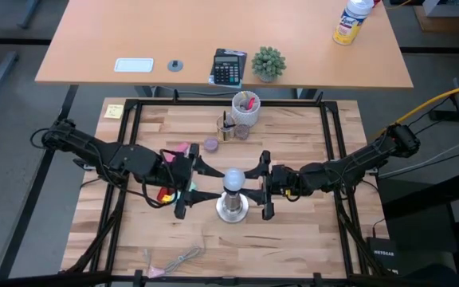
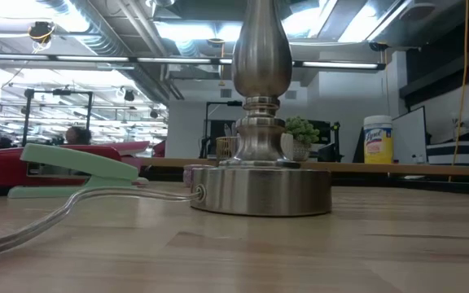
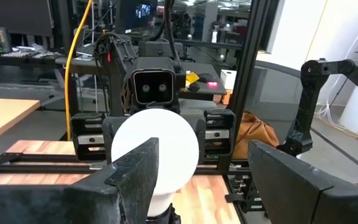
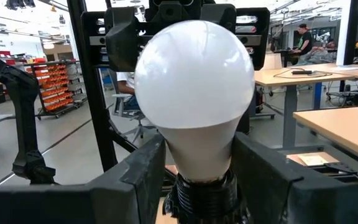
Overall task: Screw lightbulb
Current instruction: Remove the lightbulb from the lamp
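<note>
A frosted-white round lightbulb (image 1: 234,180) stands upright atop a brushed silvery metal socket stand with a round base (image 1: 233,208) on the pale wooden surface (image 1: 309,231), its narrow neck already down in the socket, as two dark arms close in from opposite sides. The right tool (image 4: 194,171) brackets the bulb's tapered neck, one finger on either side and apparently touching the white shell, just above the black threaded collar; whether it is truly gripping or has just let go for a fresh bite cannot be told. The left tool (image 3: 204,177), directly across the bulb from it, stands partly open and empty, its dark fingers (image 3: 135,171) short of the globe with clear air between them.

Done well, this step looks to be a matter of light pressure: pinch the neck only enough to turn it, keep the bulb's axis straight over the stand so the thread does not cross, twist in short strokes, then loosen and re-grip. The stand is unclamped, so a hard or off-centre twist could spin or tip it; the idle left tool is well placed to steady things.
</note>
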